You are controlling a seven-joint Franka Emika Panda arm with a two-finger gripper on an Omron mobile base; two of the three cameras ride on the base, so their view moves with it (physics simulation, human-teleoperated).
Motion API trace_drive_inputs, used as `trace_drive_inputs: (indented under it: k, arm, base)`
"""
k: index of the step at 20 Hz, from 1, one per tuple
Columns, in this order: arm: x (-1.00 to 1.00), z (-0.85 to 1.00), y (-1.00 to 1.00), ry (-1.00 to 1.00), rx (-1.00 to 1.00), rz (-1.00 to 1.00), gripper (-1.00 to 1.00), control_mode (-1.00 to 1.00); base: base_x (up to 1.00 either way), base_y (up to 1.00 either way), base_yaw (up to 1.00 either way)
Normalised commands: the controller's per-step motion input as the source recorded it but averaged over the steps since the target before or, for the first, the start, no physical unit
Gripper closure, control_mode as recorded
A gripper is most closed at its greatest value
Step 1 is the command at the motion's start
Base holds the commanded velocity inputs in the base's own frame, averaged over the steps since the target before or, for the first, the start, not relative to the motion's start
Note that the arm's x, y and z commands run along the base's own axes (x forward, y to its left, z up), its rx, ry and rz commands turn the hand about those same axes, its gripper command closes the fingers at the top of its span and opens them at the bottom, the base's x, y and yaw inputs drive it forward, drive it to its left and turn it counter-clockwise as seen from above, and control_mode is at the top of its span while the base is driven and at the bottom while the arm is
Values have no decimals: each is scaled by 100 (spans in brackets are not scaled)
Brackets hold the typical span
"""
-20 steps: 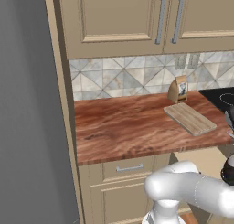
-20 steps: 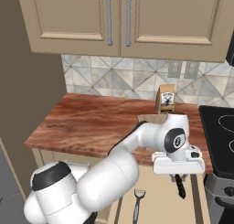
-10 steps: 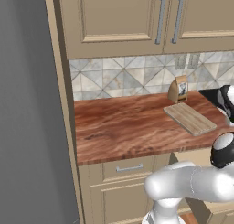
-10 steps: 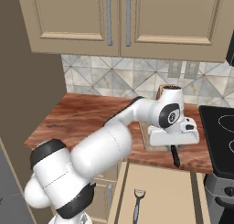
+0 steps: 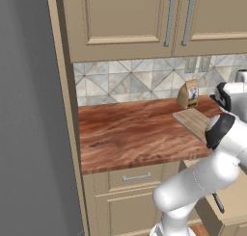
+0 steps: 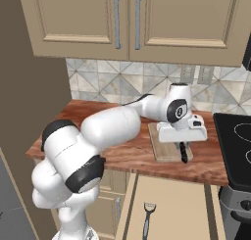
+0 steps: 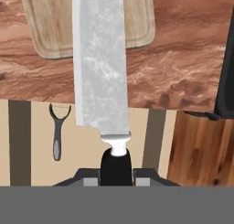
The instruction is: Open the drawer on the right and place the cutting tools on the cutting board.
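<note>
Knife [image 7: 99,63] pinched in fingers [image 7: 116,172] above cutting board [image 7: 50,22]; reddish counter [image 7: 183,77], drawer [image 6: 171,204] open.

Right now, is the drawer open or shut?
Open: the drawer stands pulled out below the counter, its tan interior exposed with a peeler lying inside.

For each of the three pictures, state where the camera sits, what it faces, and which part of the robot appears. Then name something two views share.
Left base view: behind the arm's left, facing counter and cutting board; arm lower right.
Right base view: behind its right, facing the same counter; the gripper hangs a knife over the board.
Hand view: on the hand, looking along the knife's blade at board and open drawer; fingers clamp the handle.
Shared: the peeler in the drawer.
</note>
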Motion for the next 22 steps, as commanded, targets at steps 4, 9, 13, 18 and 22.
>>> trace_drive_inputs:
  k: [4,9,13,18,22]
  arm:
    - [13,-9,0,-10,5,0,100,-100]
    - [17,-18,0,-14,6,0,100,-100]
    - [26,-8,5,-19,2,0,100,-100]
    - [44,-7,26,-21,0,0,100,-100]
    - [51,-7,32,-15,-8,0,100,-100]
  base:
    - [0,0,0]
    - [0,0,0]
    - [0,0,0]
    - [0,0,0]
    - [0,0,0]
